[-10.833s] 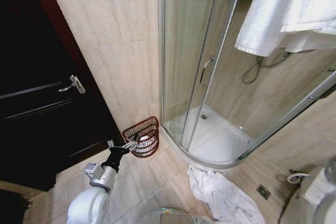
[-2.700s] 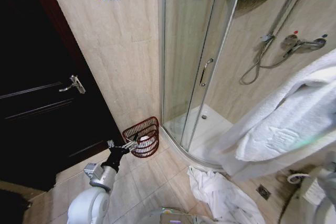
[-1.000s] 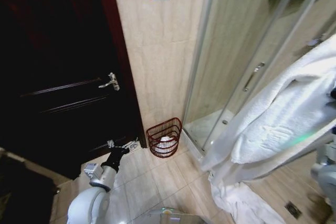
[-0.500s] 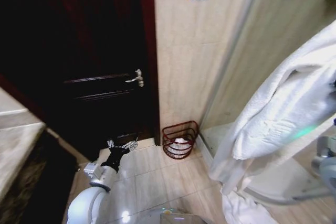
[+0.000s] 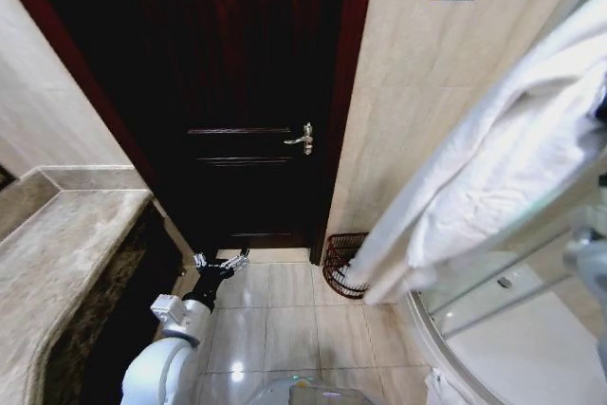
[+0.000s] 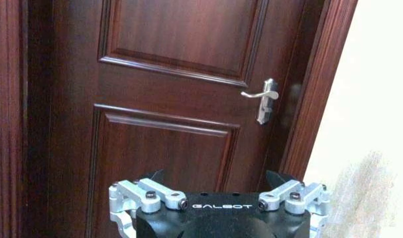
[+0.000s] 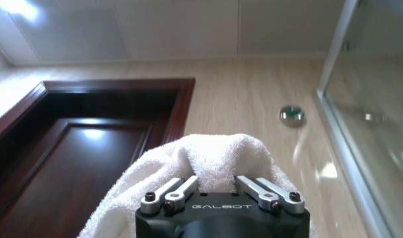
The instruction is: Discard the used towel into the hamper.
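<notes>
The right pincer (image 7: 215,191) was pinching the white towel (image 5: 493,163) at a bunched fold, held up high; in the right wrist view the cloth (image 7: 201,158) bulged out between the closed fingers (image 7: 178,191). From the head view the towel hung in a long diagonal sweep down the right side of the room, its lower end dangling just in front of the hamper (image 5: 340,263). That reddish-brown wire basket stood on the tiled floor (image 5: 285,320) against the beige wall (image 5: 417,73), right beside the frame of the dark wooden door (image 5: 237,92), and the towel's tip hid part of its rim. The towel was not in it.

The left pincer (image 5: 220,262) hung low over the floor, pointed at the door, with its fingers (image 6: 152,191) spread and nothing between them. The silver door handle (image 5: 302,138) sat above it. A stone tabletop (image 5: 57,253) ran along the left wall, and the curved glass shower enclosure (image 5: 512,282) showed at the lower right.
</notes>
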### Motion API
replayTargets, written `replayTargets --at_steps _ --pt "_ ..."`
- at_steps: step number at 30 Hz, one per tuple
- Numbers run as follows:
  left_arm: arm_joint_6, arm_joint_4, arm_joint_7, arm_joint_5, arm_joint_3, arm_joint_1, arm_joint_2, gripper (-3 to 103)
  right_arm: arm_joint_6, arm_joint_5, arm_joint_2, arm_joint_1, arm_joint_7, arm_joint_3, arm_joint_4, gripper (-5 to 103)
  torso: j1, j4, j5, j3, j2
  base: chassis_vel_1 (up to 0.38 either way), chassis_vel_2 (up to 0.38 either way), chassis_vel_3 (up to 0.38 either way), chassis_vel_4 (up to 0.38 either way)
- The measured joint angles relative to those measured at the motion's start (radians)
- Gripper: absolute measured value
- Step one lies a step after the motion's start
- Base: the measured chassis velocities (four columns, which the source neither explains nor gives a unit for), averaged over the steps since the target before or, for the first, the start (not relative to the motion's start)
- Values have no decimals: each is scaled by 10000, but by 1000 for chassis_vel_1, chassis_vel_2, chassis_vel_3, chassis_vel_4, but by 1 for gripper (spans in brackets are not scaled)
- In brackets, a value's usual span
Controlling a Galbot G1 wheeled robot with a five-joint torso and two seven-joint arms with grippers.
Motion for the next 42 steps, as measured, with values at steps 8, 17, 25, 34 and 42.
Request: replayTargets --at_steps 8,17,25,34,42 --pt "0 0 0 0 1 0 0 100 328 -712 80 945 -422 -1459 -1233 11 1 4 4 1 0 0 0 0 0" --pt "-1 0 0 0 0 0 0 100 324 -837 -32 1340 -565 -1636 -1515 11 1 2 1 0 0 0 0 0 0" --pt "0 0 0 0 1 0 0 100 276 -877 121 1271 -444 -1648 -1361 11 1 3 2 0 0 0 0 0 0" --pt "0 0 0 0 0 0 0 100 287 -617 -354 1838 -457 -1741 -1859 11 1 6 4 0 -1 0 0 0 0" --pt "0 0 1 0 0 1 0 100 359 -246 -1066 2961 -733 -1884 -2498 11 1 6 -1 0 0 0 0 0 0"
